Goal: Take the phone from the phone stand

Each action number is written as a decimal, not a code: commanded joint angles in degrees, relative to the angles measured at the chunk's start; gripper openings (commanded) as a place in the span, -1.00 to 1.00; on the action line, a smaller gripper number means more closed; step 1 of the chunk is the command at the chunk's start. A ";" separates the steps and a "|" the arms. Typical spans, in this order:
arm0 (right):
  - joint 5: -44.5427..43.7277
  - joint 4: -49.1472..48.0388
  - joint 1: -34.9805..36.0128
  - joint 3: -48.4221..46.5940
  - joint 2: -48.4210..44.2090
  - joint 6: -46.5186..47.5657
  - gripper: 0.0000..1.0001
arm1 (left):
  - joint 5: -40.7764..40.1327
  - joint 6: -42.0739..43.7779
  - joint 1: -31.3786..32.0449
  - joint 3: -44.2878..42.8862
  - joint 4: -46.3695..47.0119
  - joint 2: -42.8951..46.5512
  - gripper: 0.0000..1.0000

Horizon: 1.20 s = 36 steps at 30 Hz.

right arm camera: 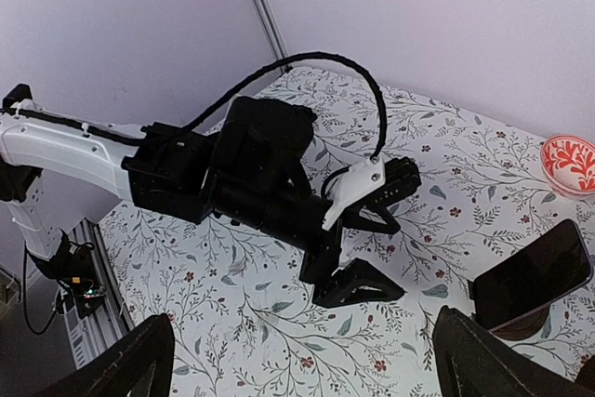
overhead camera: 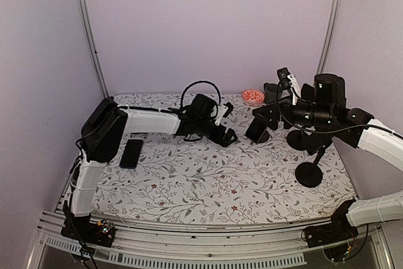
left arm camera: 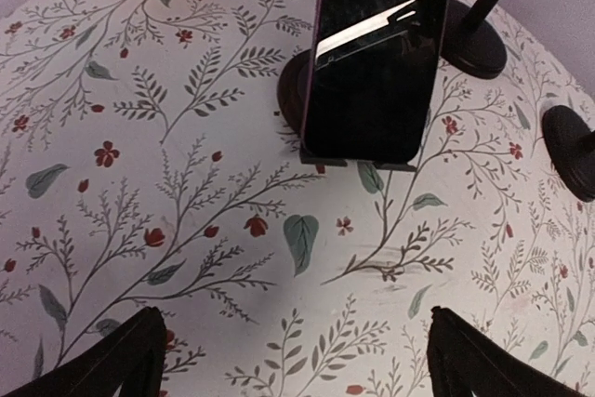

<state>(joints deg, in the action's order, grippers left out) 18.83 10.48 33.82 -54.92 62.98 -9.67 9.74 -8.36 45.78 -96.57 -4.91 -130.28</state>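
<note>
At the 9 o'clock side of the table [overhead camera: 189,181] a second phone [overhead camera: 131,153] lies flat beside the left arm; it is not the one to lift. The left end effector [overhead camera: 228,135] sits low over the table, released. Its fingers [left arm camera: 139,355] are spread wide, hold nothing and touch nothing, and it faces toward 3 o'clock. There the phone [overhead camera: 258,129] leans upright in the phone stand [left arm camera: 290,90], near but apart from the fingers. The main risk is probably a sideways pull. The phone's foot rests behind the stand's front lip, so dragging instead of lifting could tip the stand or skid it toward the red bowl [overhead camera: 253,96] at 12 o'clock. The glossy screen could also slip from a shallow pinch. The right end effector [overhead camera: 269,102] hangs above and in front of the phone, likewise released and empty. With both so near, they may collide if they move together. Spare stands [overhead camera: 308,173] at 4 o'clock could be knocked by the right arm.
</note>
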 commanded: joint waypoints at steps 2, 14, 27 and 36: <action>1.20 0.42 -0.90 1.51 -1.46 -0.30 0.98 | 1.34 -1.03 2.38 -5.63 1.92 -5.40 0.98; 2.13 -0.64 -1.52 2.73 -1.02 0.24 0.98 | 1.67 -1.47 3.95 -14.09 1.92 -15.99 0.98; 3.58 -1.58 -2.42 3.48 -0.83 0.03 0.98 | -0.11 -2.01 6.04 -23.99 0.20 -25.22 0.98; 3.85 -1.74 -2.68 3.85 -0.62 0.00 0.98 | -1.45 -2.59 6.70 -30.18 -2.11 -29.44 0.95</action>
<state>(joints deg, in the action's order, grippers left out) 21.67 10.09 31.66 -51.66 62.57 -9.65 8.54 -9.65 51.72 -125.91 -1.21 -156.05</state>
